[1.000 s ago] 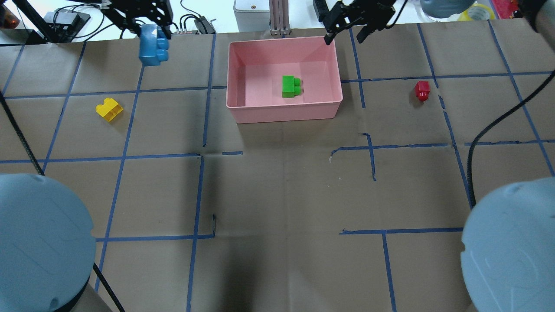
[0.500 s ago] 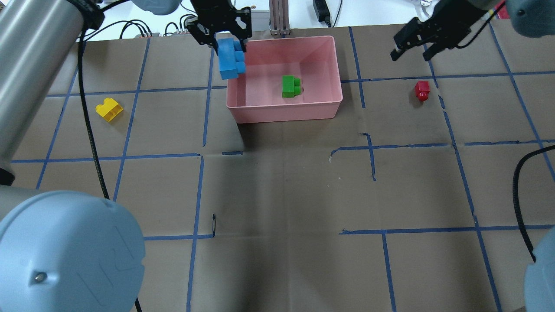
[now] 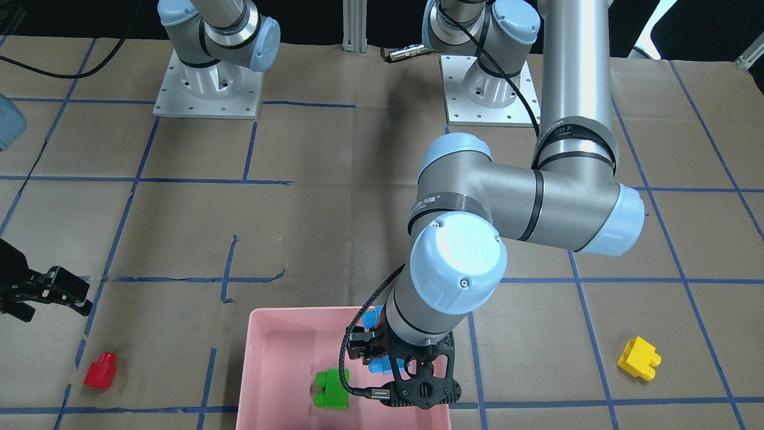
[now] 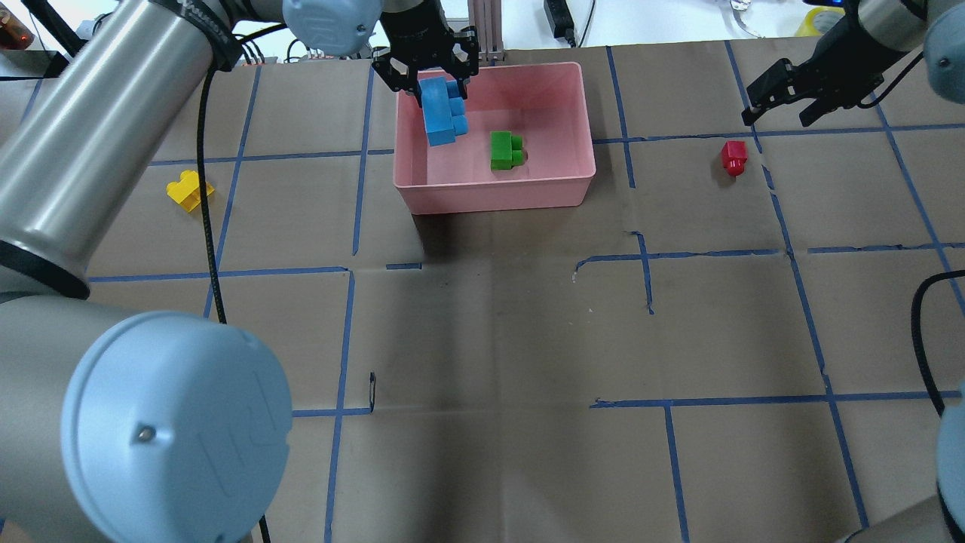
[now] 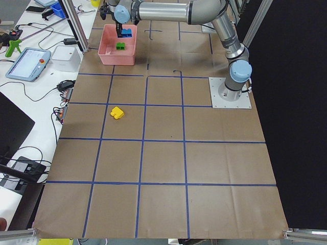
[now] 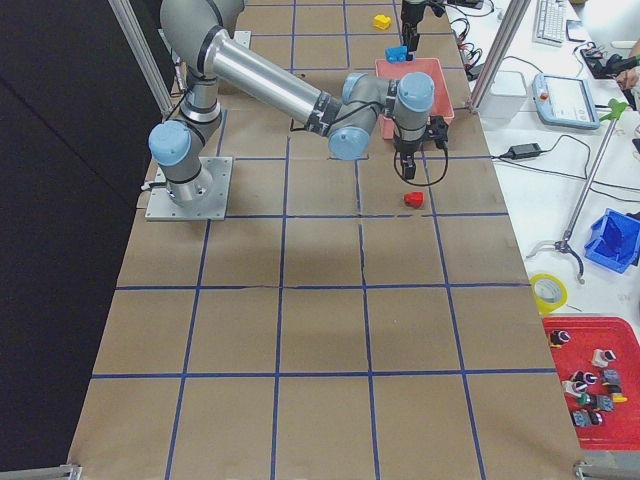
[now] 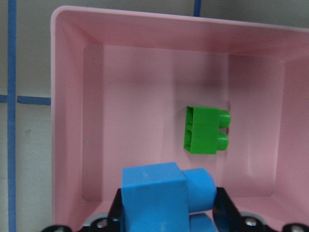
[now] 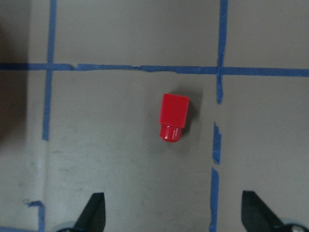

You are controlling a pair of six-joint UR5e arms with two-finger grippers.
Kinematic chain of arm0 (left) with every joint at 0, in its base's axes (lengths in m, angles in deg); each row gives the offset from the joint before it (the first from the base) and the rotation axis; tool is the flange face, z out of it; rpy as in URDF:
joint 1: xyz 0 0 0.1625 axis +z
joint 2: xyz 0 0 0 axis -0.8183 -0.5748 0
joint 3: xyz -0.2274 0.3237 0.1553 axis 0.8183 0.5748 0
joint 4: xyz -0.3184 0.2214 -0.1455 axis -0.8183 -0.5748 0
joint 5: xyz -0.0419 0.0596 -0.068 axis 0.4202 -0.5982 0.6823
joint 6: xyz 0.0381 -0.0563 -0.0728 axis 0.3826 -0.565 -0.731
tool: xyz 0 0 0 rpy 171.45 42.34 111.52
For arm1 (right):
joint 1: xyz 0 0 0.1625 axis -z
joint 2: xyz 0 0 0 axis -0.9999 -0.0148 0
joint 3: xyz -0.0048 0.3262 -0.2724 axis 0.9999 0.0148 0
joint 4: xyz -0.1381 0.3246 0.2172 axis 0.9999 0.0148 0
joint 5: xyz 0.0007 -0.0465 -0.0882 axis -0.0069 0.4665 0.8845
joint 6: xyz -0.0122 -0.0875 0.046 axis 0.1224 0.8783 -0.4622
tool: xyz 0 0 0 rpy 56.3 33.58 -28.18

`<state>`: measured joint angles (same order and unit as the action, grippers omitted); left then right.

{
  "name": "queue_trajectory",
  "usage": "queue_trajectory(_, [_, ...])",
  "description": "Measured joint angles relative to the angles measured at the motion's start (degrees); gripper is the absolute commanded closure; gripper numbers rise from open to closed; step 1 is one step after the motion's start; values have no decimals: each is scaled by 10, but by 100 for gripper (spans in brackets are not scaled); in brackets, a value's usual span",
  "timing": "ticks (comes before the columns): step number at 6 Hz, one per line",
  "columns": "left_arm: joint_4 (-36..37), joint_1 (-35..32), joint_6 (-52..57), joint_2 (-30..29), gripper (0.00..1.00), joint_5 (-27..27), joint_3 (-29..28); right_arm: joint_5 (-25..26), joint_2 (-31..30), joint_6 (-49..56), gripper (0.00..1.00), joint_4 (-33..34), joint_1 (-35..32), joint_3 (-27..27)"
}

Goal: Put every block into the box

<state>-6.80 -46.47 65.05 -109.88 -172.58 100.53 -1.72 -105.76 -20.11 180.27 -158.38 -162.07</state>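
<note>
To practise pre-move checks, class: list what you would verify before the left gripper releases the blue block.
1. Grip: left gripper shut on blue block: ok.
2. Blue block inside the rim of the box: ok.
3. Drop spot apart from green block: ok.
4. Drop height above the box floor: block still well above it.
5. Other arm: right gripper open, red block in its view: ok.
6. All blocks boxed: not ok; red block and yellow block lie on the table.
</note>
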Motion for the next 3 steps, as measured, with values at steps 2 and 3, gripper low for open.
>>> queue_trajectory(2, [35, 0, 9, -27, 73, -8, 1, 28, 63, -44, 4, 80, -2, -6])
queue_trajectory(3, [40, 0, 18, -30, 14, -16, 7, 31, 85, -63, 4, 103, -9, -8])
